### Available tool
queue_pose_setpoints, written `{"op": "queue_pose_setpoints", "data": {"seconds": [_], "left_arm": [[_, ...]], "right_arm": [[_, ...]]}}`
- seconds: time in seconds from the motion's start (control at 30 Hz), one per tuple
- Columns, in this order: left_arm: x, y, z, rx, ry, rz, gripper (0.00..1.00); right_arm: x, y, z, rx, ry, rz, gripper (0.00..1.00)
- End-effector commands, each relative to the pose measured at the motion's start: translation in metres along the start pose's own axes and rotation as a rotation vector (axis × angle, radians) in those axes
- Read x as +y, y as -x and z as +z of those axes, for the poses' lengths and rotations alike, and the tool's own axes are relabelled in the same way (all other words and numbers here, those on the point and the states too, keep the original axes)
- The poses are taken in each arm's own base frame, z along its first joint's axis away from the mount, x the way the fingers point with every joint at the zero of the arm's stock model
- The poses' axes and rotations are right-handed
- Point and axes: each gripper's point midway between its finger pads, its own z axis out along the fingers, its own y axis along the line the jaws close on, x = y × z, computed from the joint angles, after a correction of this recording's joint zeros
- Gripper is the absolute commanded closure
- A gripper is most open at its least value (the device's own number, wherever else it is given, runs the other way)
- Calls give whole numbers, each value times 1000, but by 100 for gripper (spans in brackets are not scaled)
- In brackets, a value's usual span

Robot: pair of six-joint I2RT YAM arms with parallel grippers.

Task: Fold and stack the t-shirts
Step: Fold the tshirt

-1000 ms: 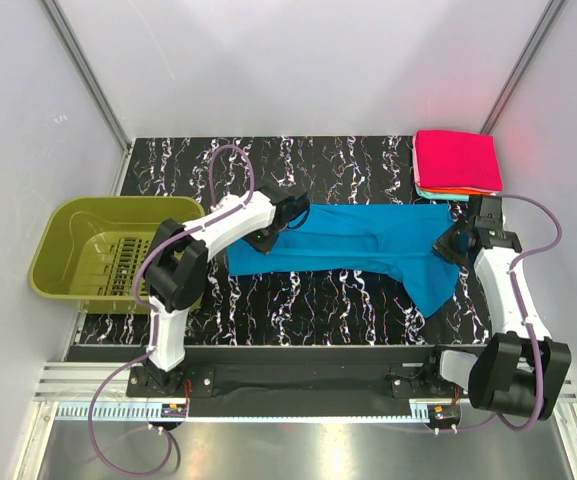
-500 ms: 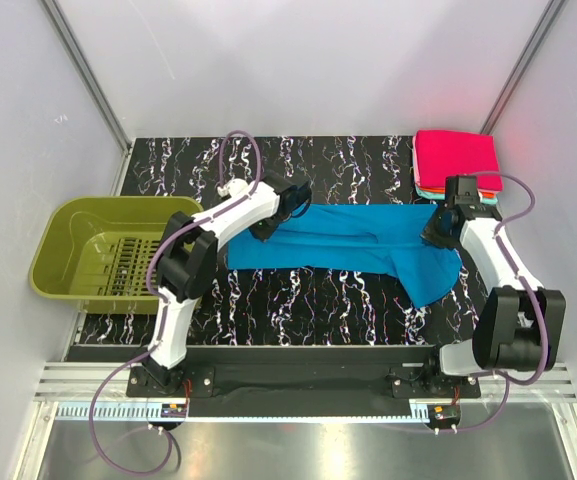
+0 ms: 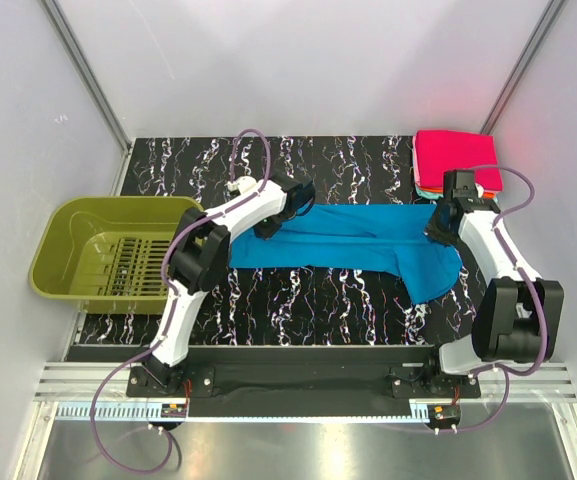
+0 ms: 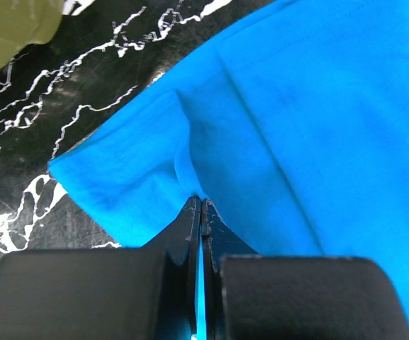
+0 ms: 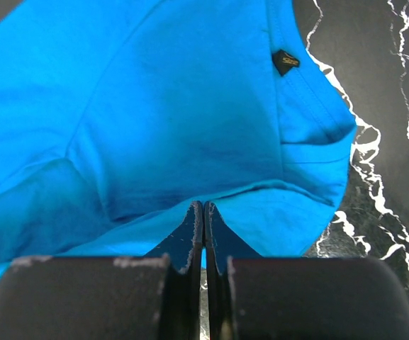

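At either end of the cloth, the left gripper point(image 4: 200, 203) and right gripper point(image 5: 204, 207) are each pinched fully closed on the blue t-shirt point(image 3: 353, 240). The shirt lies stretched across the middle of the marbled table point(image 3: 308, 300), one part trailing toward the near right. A stack of folded t-shirts point(image 3: 456, 158), magenta on top, sits at the far right corner; the olive basket point(image 3: 68, 250) stands at left.

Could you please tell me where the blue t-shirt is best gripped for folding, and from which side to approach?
Probably at its thin edges near the left and right ends, coming from above. The blue t-shirt lies flat and stretched sideways across the table, so only an edge offers something to pinch. The left tool and right tool are each shut on such an edge.
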Motion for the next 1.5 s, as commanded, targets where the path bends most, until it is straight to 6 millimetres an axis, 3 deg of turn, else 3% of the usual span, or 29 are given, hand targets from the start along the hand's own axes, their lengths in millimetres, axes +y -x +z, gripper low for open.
{"op": "queue_pose_setpoints", "data": {"seconds": [0.0,0.17,0.33,0.47,0.67,0.93,1.2,1.37,1.47], "left_arm": [[5,19,5,-51,37,31,100],[5,17,11,-41,56,48,100],[7,22,14,-59,73,28,100],[3,18,19,-43,78,42,100],[3,18,22,-45,85,43,99],[-1,13,27,-33,81,42,99],[-2,10,31,-28,85,41,99],[-5,19,25,-32,64,16,98],[-7,24,26,-36,62,3,97]], "right_arm": [[-11,23,-4,-60,-83,-30,100],[-10,32,-3,-67,-100,-35,100],[-1,54,1,-117,-95,-83,100],[5,65,16,-129,-109,-135,100],[30,72,31,-149,-95,-306,100],[58,100,27,-299,-21,-455,100],[69,97,45,-306,-14,-545,100],[78,99,42,-291,6,-521,100],[74,87,41,-232,4,-497,99]]}}
